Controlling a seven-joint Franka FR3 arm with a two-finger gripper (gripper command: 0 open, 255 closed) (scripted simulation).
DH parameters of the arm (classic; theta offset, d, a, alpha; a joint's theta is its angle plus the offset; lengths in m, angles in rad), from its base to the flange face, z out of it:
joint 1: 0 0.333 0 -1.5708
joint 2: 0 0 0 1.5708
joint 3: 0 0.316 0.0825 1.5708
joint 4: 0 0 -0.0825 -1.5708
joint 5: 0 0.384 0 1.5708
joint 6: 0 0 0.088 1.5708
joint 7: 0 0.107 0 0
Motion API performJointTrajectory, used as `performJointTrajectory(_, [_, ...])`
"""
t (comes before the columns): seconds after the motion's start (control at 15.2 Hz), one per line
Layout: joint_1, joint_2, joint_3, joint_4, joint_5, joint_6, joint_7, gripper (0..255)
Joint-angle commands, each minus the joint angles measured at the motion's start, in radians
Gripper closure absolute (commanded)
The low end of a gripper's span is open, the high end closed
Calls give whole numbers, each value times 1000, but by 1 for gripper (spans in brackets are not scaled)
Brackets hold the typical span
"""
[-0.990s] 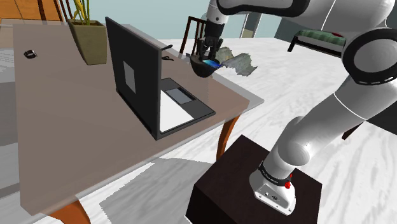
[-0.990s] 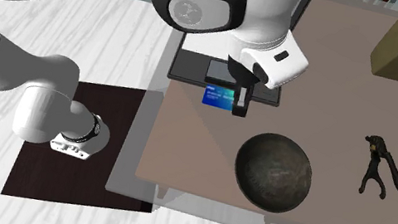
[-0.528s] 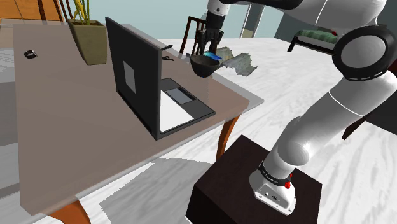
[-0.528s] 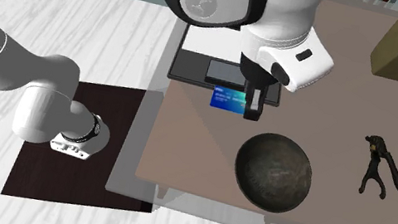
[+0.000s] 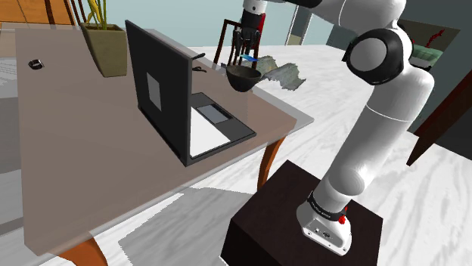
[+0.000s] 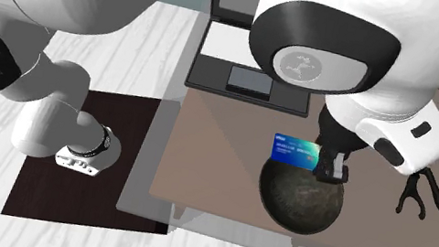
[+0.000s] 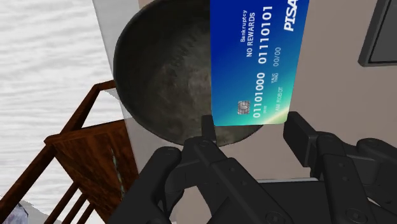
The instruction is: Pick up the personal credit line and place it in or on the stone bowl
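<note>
While your gripper [image 6: 327, 170] clasps the blue credit card [image 6: 294, 150], card hanging over the dark stone bowl [image 6: 298, 202], bowl at the table [image 6: 220, 164] edge, laptop [image 6: 248, 81] to its left.

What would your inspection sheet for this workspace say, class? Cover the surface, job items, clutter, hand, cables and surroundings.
Surface: brown table, glossy.
Job's things: blue card held flat over the dark bowl, not yet released.
Clutter: open laptop, plant pot, black tool.
Grippers: hand shut on the card's edge.
Cables: nothing seen.
Surroundings: white floor, wooden chair beside the table.
</note>
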Motion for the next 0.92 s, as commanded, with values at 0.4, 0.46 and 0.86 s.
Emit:
performJointTrajectory(0.4, [-48,156,-29,166,36,-10,-73,255])
performJointTrajectory(0.46, [-47,149,-29,143,34,6,-72,255])
performJointTrajectory(0.86, [-43,120,-28,21,29,100,-69,255])
